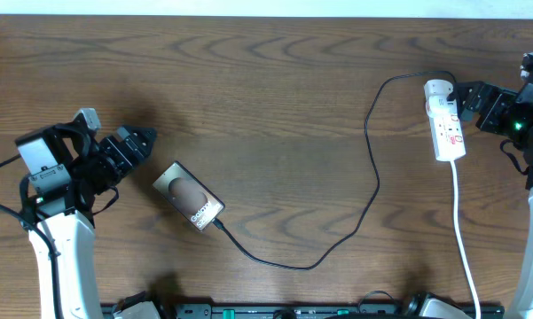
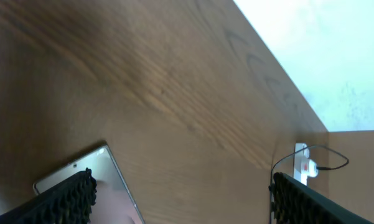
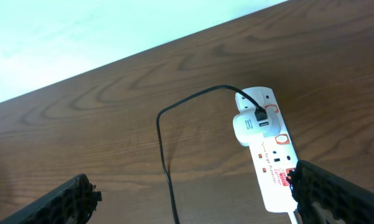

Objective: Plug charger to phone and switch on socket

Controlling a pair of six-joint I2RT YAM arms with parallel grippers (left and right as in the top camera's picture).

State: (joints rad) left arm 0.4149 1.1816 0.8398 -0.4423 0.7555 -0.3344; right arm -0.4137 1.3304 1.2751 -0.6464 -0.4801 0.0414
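Observation:
The brownish phone [image 1: 190, 197] lies at the table's left centre, lettering toward the front. The thin black charger cable [image 1: 372, 168] runs from its front corner in a loop to the white adapter on the socket [image 1: 447, 124], a white power strip with red marks at the right. The cable's plug tip [image 1: 218, 224] sits at the phone's end. My left gripper [image 1: 142, 142] is open, just left of the phone; its wrist view shows the phone's edge [image 2: 112, 174] between the fingers. My right gripper [image 1: 468, 96] is open beside the socket [image 3: 271, 149], empty.
The socket's white cord [image 1: 466, 248] runs to the table's front edge. The table's far edge meets a pale wall [image 3: 81, 31]. Bare wooden tabletop [image 1: 275, 89] lies between the phone and the socket.

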